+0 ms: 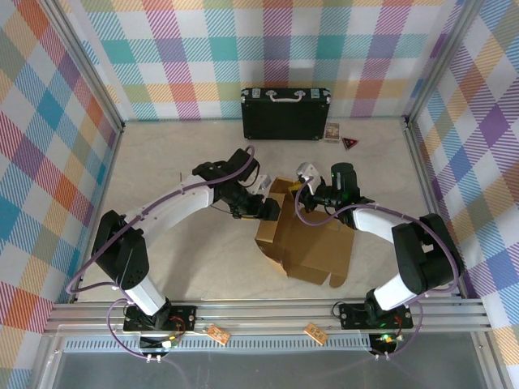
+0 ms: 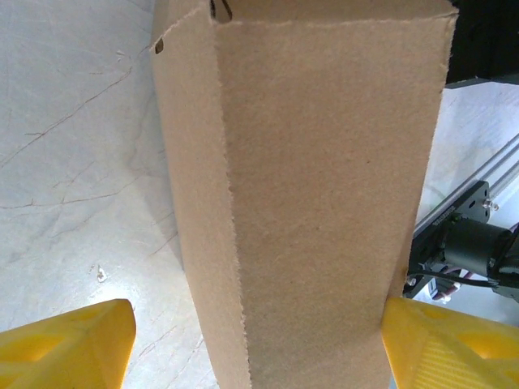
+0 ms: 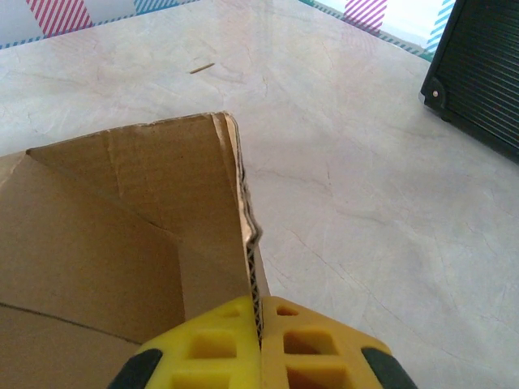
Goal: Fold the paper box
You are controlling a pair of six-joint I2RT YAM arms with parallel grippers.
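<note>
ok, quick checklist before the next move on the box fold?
1. Hold: right gripper shut on the paper box wall edge: ok.
2. Stance: left gripper open, straddling a raised panel: ok.
3. Panel centred between its fingers: not ok, it sits nearer one side.
4. Box fully folded: not ok, the near flaps lie flat in the top view.
5. Clearance: black case at the back, away from both arms: ok.
6. Panel tabs seated: cannot tell.
</note>
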